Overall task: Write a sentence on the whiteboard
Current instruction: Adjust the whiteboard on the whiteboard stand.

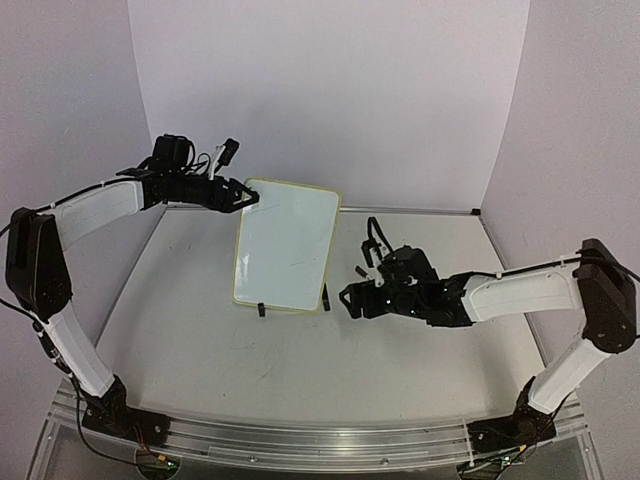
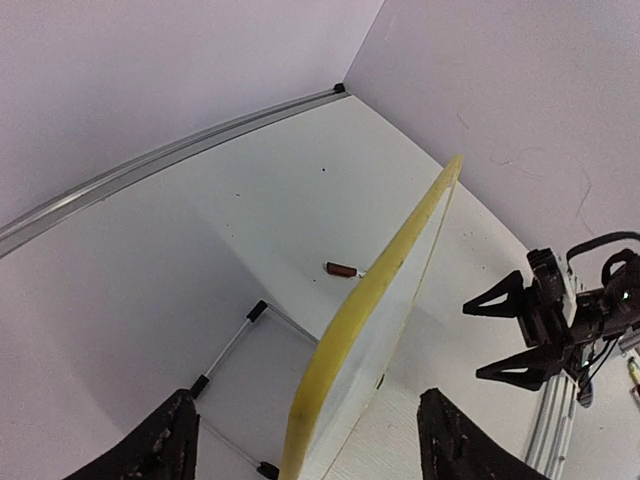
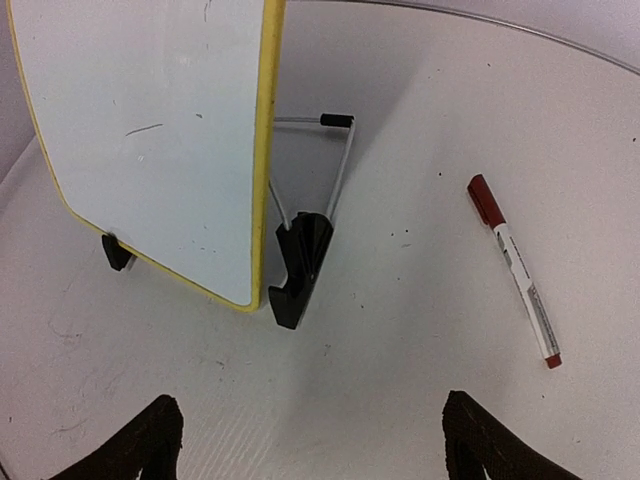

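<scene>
Left gripper (image 1: 248, 197) stands part-open astride the top corner of the whiteboard (image 1: 285, 245), seemingly unclamped, right gripper (image 3: 310, 445) gapes empty near the marker (image 3: 515, 270); an uneven squeeze could topple the board.

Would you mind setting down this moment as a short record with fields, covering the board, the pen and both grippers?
whiteboard: upright on black feet on the table; faint marks only
sentence: not yet written
marker: red-capped, lying flat on the table, apart from the whiteboard
left gripper: open, fingers either side of the whiteboard's upper corner
right gripper: open, empty, low beside the whiteboard
</scene>
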{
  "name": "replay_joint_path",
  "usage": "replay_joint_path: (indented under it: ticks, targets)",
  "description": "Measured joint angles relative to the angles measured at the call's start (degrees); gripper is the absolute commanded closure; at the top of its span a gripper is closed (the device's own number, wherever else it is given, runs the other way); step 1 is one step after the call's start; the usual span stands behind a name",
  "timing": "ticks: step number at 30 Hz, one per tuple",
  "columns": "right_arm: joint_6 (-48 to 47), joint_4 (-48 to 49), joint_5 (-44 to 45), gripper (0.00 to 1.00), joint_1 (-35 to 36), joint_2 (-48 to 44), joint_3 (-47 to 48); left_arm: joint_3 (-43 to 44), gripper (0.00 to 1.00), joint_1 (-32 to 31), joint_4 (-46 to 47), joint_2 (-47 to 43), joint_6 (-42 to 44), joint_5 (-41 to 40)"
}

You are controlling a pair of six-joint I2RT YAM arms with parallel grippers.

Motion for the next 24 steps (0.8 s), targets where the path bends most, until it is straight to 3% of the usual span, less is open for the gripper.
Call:
replay_joint_path:
  ticks: [6, 12, 24]
  targets:
    - [-0.1, 0.1, -2.7, 0.12, -3.4, -6.7, -4.5, 3.5, 0.77, -0.4, -1.2, 3.0, 3.0, 4.9]
    - [0.2, -0.1, -3.4, 0.1, -4.8, -11.0, -7.3, 4.2, 0.96, -0.6, -2.0, 3.7, 5.5, 6.9]
    - [0.2, -0.1, -5.0, 0.1, -4.8, -12.9, -7.5, -7.0, 1.0, -0.9, 6.9, -3.7, 3.4, 9.3]
